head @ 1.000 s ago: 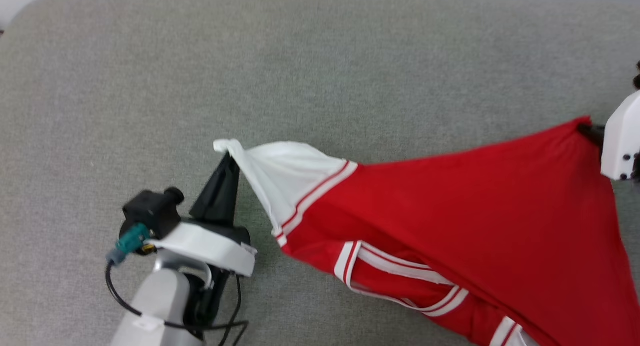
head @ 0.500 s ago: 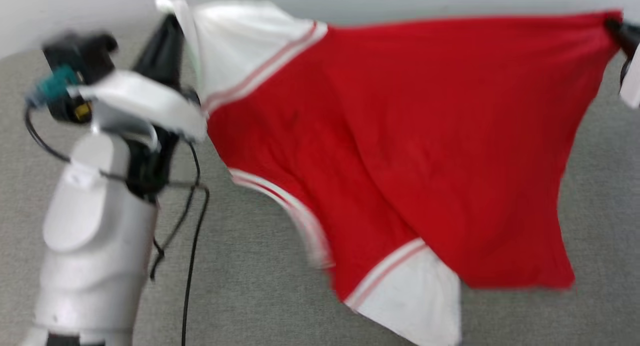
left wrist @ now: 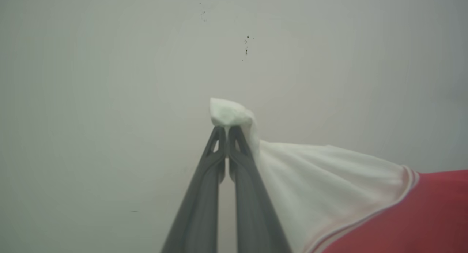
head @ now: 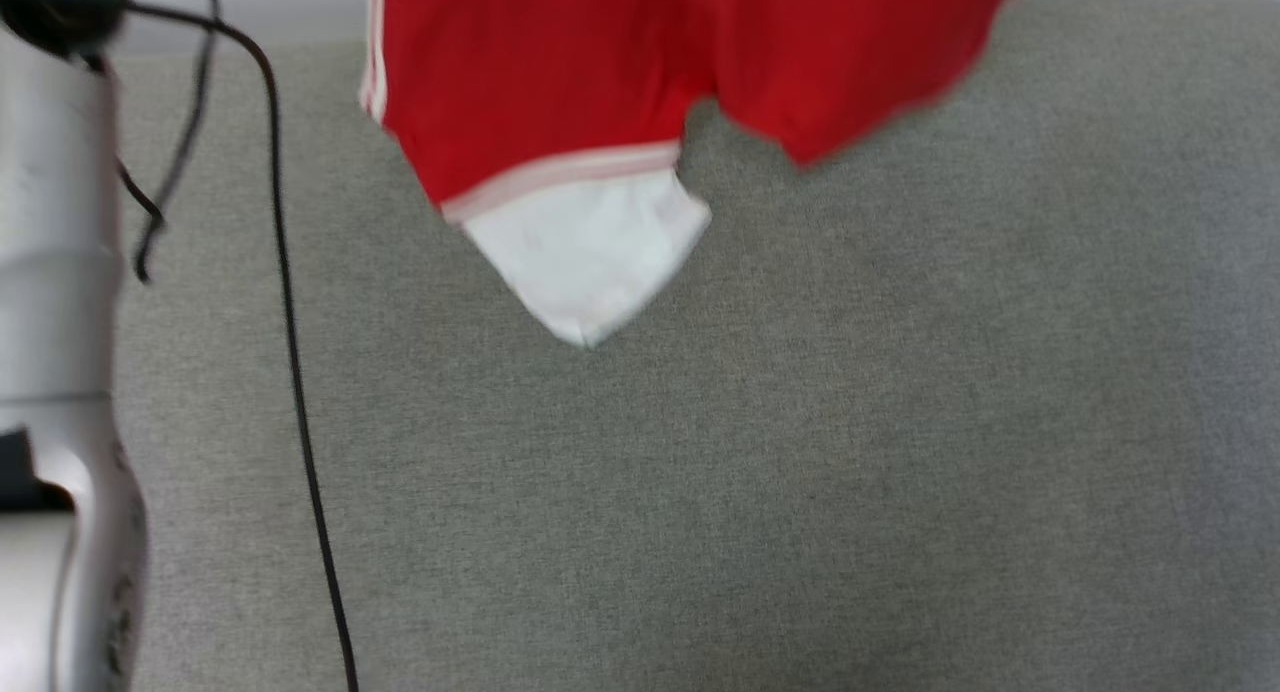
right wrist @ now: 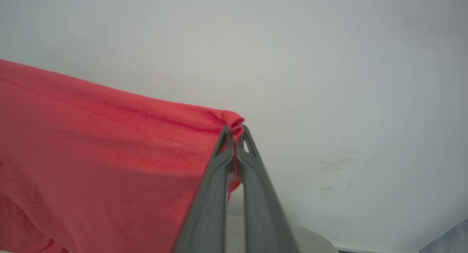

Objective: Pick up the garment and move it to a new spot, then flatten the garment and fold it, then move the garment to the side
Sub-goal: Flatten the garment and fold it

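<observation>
Close to the near edge, the grey cloth-topped bench (head: 800, 492) lies bare. Along its left edge the pale left forearm (head: 50, 272) rises, with a black cable (head: 292, 332) dangling off it. Farther back, the garment (head: 560, 72) hangs in the air above the far edge, its loose white sleeve (head: 590, 252) drooping lowest.

The left end effector (left wrist: 227, 128) is pressed together on just the tip of the other white sleeve. The right end effector (right wrist: 234, 128) pinches a small red fold.

Both grips look thin, so I'd worry that a jerk pulls the cloth free. That cable hangs near enough to snag the shirt. On the way down, the loose sleeve could tuck underneath.

A second ago the shirt sagged low across the bench between the arms. Now it is hoisted high and spread, though the head camera has shifted too.
</observation>
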